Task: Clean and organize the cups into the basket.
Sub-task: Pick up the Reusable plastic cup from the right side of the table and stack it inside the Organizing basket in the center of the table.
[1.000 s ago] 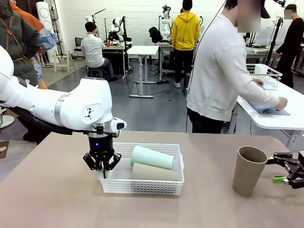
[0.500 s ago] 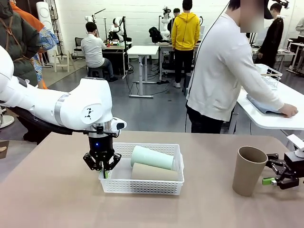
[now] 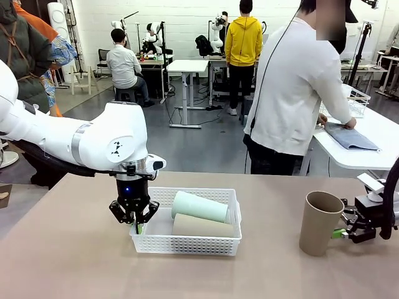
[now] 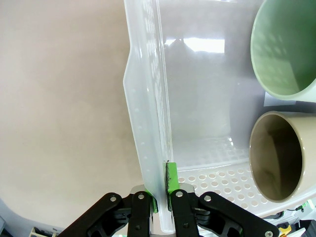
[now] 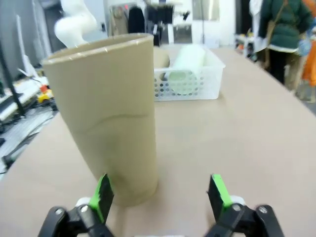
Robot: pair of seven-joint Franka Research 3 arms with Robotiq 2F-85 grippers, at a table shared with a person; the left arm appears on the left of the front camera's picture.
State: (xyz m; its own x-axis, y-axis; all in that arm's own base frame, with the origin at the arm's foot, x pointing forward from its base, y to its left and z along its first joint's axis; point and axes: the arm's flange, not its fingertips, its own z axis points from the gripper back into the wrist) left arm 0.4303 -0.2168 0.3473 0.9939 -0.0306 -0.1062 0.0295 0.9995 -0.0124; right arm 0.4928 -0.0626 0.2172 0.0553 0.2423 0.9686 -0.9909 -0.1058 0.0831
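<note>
The white basket point(image 3: 187, 245) sits mid-table with a mint green cup point(image 3: 199, 207) and a tan cup point(image 3: 201, 225) lying in it. My left gripper point(image 3: 136, 225) points down, shut on the basket's left wall. In the left wrist view the pads pinch that wall point(image 4: 148, 123), with the mint cup point(image 4: 286, 54) and the tan cup point(image 4: 276, 155) mouth-on at the right. Another tan cup point(image 3: 319, 222) stands upright at the right. My right gripper point(image 3: 344, 229) is open just beside it. In the right wrist view this cup point(image 5: 113, 118) stands close ahead of the open gripper point(image 5: 160, 195), nearer its left finger.
A person in a white top stands behind the table's far edge, turned to another table point(image 3: 368, 156) with a cloth on it. Bare tabletop point(image 3: 268, 268) lies between the basket and the standing cup, and more lies in front of the basket.
My right gripper has moved left up to the standing tan cup, and the cup has shifted slightly left. The left arm and basket have not moved.
</note>
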